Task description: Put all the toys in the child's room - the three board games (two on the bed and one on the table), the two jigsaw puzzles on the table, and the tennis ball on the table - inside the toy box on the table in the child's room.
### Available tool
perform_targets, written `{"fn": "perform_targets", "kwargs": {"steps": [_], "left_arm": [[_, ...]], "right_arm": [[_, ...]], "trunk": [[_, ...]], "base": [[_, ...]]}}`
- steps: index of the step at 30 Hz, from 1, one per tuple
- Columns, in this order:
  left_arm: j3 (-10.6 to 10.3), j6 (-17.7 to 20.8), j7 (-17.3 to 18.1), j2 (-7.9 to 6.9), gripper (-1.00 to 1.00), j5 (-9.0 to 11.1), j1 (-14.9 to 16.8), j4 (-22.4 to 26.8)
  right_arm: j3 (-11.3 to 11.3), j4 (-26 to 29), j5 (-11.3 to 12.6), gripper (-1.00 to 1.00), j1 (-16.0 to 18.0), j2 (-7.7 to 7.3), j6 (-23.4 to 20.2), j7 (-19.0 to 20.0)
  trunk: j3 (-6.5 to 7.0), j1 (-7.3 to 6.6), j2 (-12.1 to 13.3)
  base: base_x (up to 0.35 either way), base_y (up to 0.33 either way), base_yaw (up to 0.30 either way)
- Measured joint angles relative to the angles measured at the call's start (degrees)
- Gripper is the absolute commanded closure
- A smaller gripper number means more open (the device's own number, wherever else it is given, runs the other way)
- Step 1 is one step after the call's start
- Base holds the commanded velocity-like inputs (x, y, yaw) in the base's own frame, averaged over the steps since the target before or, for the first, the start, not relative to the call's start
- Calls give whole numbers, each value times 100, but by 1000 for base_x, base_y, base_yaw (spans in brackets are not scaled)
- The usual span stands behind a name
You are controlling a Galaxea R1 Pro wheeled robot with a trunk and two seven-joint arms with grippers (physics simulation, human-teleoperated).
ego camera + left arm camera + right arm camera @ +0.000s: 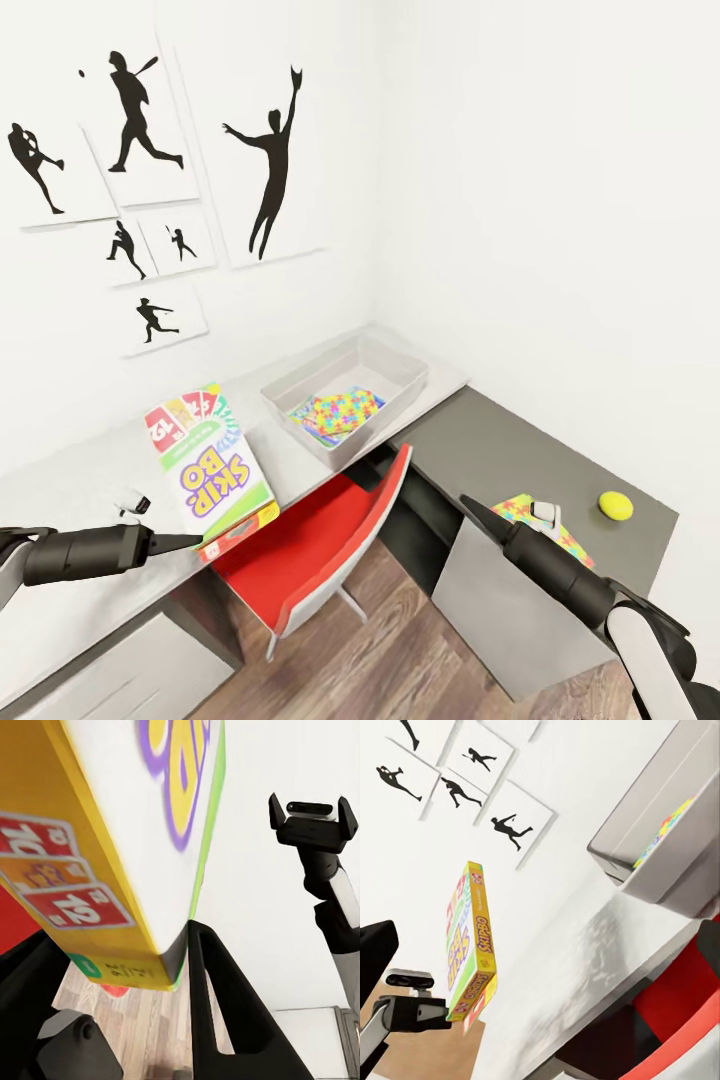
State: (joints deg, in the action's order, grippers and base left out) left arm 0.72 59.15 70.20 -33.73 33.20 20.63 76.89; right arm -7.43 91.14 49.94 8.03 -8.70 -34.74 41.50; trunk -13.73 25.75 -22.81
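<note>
The long Skip-Bo board game point(211, 455), a flat glossy printed box with yellow edges and a white face bearing purple-and-yellow lettering, was held raised and tilted above the pale grey worktop point(90, 480). It was gripped at its lower end by the left claw point(185, 543), whose black tapered fingers point(217, 1005) were seen in the left wrist view pressed against opposite sides of the box's corner. From the right wrist view the box point(470, 945) was seen edge-on, clear of the worktop surface, with the left arm beneath it.

The toy box point(400, 372), a shallow translucent grey bin with sloping walls and a rim, stood farther along the worktop near the wall corner. One jigsaw puzzle point(337, 412), a thin square in a bright mosaic of yellow, pink, blue and green, lay inside it.

On the lower, matt dark grey section point(500, 450), a second mosaic puzzle point(525, 510) lay flat, partly covered by the right claw point(470, 507). Whether that claw was released or clenched could not be told. The small yellow-green tennis ball point(615, 505) rested near that section's far edge, apart from the puzzle.

A smooth red-and-white swivel chair point(320, 545) stood over the wood-plank floor point(400, 670). Black silhouette pictures point(270, 160) hung on the white wall.
</note>
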Motion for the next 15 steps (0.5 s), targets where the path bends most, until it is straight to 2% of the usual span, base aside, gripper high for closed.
{"fn": "perform_targets", "kwargs": {"steps": [9, 15], "left_arm": [[6, 1, 0, 17, 100, 4, -1, 0], [6, -2, -5, 17, 100, -2, -2, 2]], "right_arm": [[2, 0, 0, -100, 0, 0, 0, -1], [6, -1, 0, -100, 1, 0, 7, -1]], "trunk": [[76, 0, 0], [129, -2, 0]], "base": [[10, 1, -123], [159, 93, -61]]}}
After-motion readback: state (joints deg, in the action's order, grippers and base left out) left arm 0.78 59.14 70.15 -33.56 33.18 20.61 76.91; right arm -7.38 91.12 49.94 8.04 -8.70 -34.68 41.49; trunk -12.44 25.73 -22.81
